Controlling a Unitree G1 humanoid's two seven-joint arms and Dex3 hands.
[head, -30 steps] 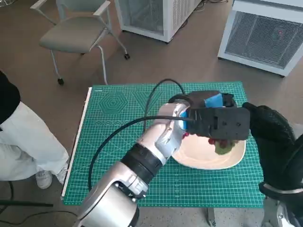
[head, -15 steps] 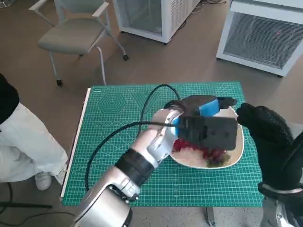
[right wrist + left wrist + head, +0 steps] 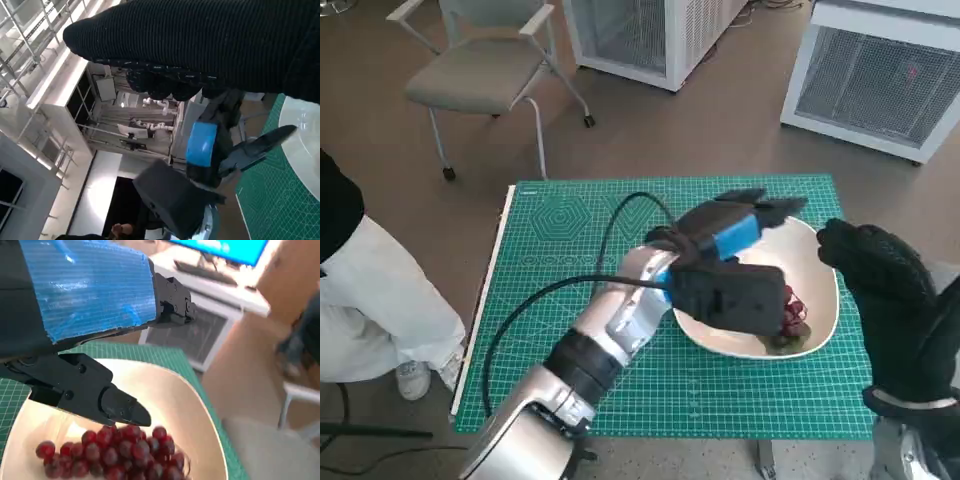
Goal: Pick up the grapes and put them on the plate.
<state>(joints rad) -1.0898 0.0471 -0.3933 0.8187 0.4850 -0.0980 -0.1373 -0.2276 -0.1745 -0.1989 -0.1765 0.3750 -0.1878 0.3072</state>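
Note:
A bunch of dark red grapes (image 3: 120, 455) lies in the cream plate (image 3: 192, 412), loose from any hand. In the head view the grapes (image 3: 792, 310) peek out at the plate's (image 3: 820, 262) near right side. My left hand (image 3: 735, 232) hovers above the plate with its fingers spread and nothing in them; its black fingers (image 3: 102, 400) point level over the plate's far side, well above it. My right hand (image 3: 880, 280), in the black glove, stays by the plate's right rim, empty as far as the head view shows. The right wrist view shows the left hand (image 3: 210, 150) and a bit of the plate (image 3: 302, 135).
The green cutting mat (image 3: 560, 290) covers the small table. A black cable (image 3: 560, 290) runs along my left arm. A grey chair (image 3: 480, 70) and white cabinets (image 3: 875, 70) stand beyond the table. A person's leg (image 3: 380, 300) is at the left.
My left hand has let go of the grapes, lifted and drawn back to the left with fingers spreading. The grapes now lie on the plate. The right hand barely moved.

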